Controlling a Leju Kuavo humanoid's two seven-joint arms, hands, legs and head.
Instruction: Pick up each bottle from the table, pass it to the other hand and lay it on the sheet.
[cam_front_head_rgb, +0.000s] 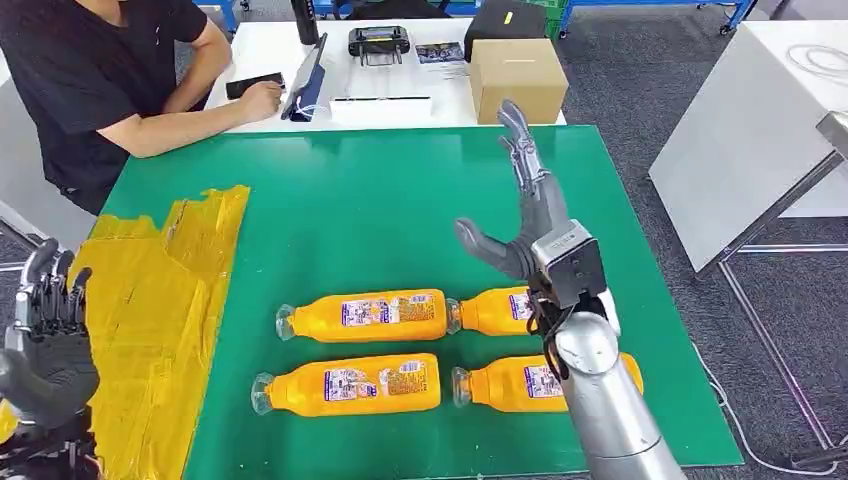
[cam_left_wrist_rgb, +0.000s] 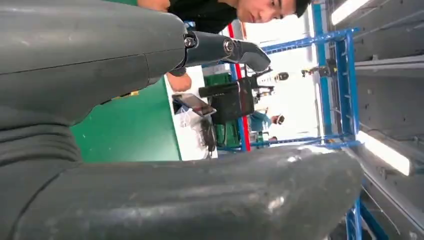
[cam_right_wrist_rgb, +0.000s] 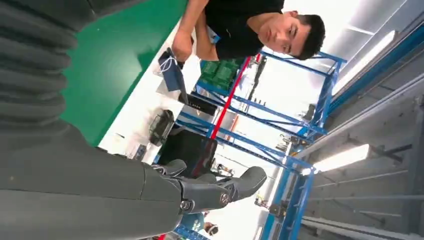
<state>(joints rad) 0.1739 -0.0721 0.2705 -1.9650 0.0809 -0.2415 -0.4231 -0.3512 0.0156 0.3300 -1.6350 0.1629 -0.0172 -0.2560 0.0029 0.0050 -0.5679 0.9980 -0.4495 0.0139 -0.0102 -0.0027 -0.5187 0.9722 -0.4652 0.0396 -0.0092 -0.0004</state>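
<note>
Four clear bottles (cam_front_head_rgb: 362, 315) of orange drink with printed labels lie on their sides in two rows on the green surface (cam_front_head_rgb: 380, 200), right of the yellow sheet (cam_front_head_rgb: 150, 310). The right robot hand (cam_front_head_rgb: 520, 215) is raised above them, fingers spread, grasping nothing. The left robot hand (cam_front_head_rgb: 45, 330), beside the sheet's left edge, holds nothing, fingers loosely upright.

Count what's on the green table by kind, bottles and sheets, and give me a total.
Orange bottles: 4
Yellow sheet: 1
Total: 5
</note>
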